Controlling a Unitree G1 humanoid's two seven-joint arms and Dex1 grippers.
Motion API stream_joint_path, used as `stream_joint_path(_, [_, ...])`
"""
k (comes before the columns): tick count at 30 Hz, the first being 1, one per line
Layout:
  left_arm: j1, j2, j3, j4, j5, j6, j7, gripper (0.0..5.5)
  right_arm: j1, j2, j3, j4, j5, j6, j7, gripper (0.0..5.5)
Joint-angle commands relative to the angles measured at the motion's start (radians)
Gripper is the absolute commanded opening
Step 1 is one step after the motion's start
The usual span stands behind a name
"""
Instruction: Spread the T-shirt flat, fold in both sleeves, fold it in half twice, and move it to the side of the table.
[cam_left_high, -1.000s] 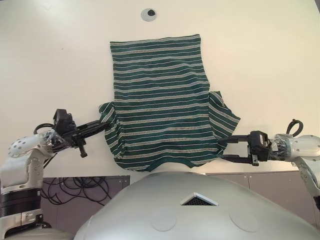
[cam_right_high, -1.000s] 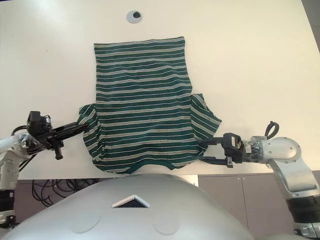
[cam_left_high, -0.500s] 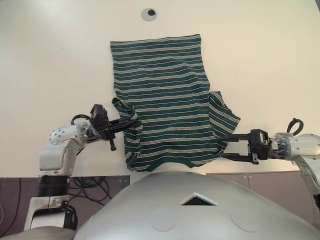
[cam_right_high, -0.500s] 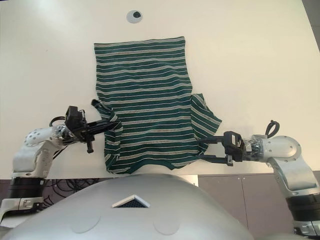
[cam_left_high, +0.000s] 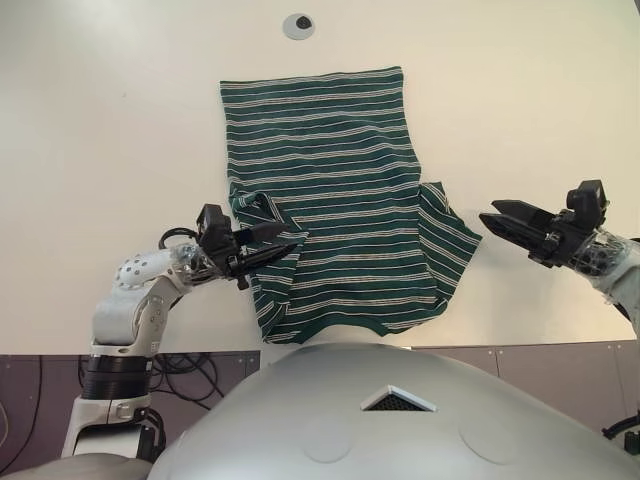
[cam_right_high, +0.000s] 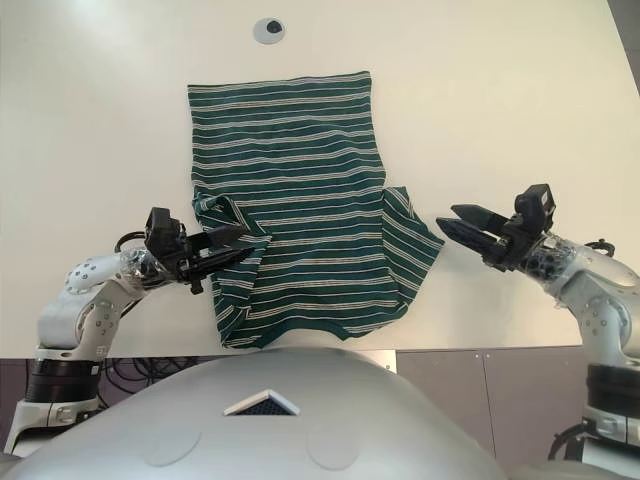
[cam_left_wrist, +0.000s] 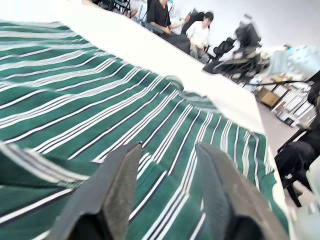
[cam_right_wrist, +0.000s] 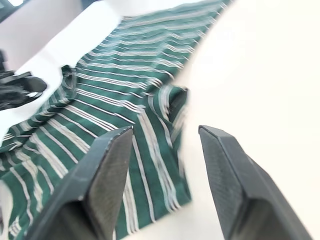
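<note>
A dark green T-shirt (cam_left_high: 330, 140) with pale stripes lies on the white table (cam_left_high: 110, 150), hem at the far end and neckline toward me. Its left sleeve (cam_left_high: 256, 209) is folded in over the body. The right sleeve (cam_left_high: 452, 236) still spreads out to the right. My left gripper (cam_left_high: 290, 237) hovers low over the folded left side, open, with striped cloth (cam_left_wrist: 150, 100) showing between its fingers. My right gripper (cam_left_high: 488, 210) is open and raised, off the shirt to the right of the right sleeve (cam_right_wrist: 172, 100).
A small round grey disc (cam_left_high: 297, 27) sits on the table beyond the shirt's hem. Bare tabletop lies on both sides of the shirt. The table's front edge (cam_left_high: 180, 352) runs close to me, with cables (cam_left_high: 190, 375) hanging below it on the left.
My left gripper carried the left sleeve to the right onto the shirt body and opened. My right gripper left the right sleeve's lower edge and rose up and away to the right.
</note>
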Motion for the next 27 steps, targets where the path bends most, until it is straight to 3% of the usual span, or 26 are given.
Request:
stream_joint_path(1, [0.022, -0.032, 0.019, -0.044, -0.014, -0.024, 0.044, 2.57, -0.031, -0.024, -0.005, 0.019, -0.020, 0.072, -0.021, 2.41])
stream_joint_path(8, [-0.040, -0.193, 0.082, -0.070, 0.037, -0.271, 0.211, 2.61, -0.013, -0.015, 0.055, 0.040, -0.094, 0.105, 0.012, 2.41])
stream_joint_path(17, [-0.074, -0.255, 0.086, -0.096, 0.010, -0.306, 0.315, 2.61, 0.029, -0.019, 0.058, 0.027, -0.115, 0.100, 0.069, 2.41])
stream_joint_path(27, [-0.068, -0.289, 0.066, -0.116, -0.020, -0.279, 0.381, 2.63, 0.021, -0.007, 0.059, 0.049, -0.134, 0.097, 0.097, 0.85])
